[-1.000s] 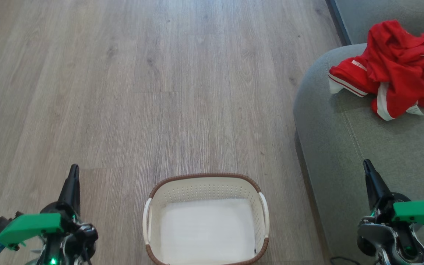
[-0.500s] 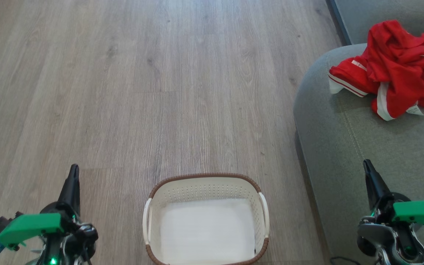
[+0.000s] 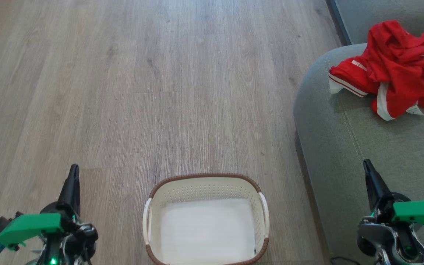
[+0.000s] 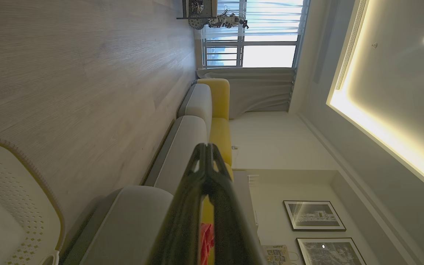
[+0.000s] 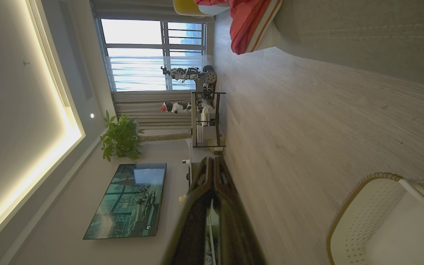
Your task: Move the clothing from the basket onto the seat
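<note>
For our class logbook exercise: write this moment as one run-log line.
clothing: on seat | basket: empty | left fingers: shut | right fingers: shut

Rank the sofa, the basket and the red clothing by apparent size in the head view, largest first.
1. The sofa, though cut off by the frame.
2. The basket and the red clothing look about alike. The basket is nearer the camera and cropped, so I won't rank them.

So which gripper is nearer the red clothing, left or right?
Right. The right gripper hangs over the seat, short of the clothing; the left gripper is over the floor, left of the basket.
</note>
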{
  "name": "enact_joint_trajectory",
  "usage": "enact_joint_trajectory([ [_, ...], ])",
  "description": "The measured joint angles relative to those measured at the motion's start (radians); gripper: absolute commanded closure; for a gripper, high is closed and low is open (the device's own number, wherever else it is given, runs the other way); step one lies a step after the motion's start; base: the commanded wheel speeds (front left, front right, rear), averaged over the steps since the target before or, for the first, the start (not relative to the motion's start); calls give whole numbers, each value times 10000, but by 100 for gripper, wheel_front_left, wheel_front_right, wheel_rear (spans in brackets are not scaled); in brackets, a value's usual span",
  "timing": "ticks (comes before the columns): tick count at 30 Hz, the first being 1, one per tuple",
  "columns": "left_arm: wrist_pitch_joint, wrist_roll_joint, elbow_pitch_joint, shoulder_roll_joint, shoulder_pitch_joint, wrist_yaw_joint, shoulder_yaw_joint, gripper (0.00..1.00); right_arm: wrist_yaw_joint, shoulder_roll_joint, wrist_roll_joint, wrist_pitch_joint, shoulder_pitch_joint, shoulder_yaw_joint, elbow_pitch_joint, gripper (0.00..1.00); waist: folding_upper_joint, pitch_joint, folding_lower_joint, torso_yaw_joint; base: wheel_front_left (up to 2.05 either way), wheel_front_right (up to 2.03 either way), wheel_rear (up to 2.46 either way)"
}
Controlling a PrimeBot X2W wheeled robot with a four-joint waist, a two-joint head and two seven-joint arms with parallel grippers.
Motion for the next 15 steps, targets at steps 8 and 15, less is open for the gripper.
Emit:
enact_joint_trajectory([
  [8,2,0,0,-2,0,0,2,100,0,0,0,0,0,0,0,100,0,0,0,0,0,0,0],
  [15,2,0,0,-2,0,0,2,100,0,0,0,0,0,0,0,100,0,0,0,0,0,0,0],
])
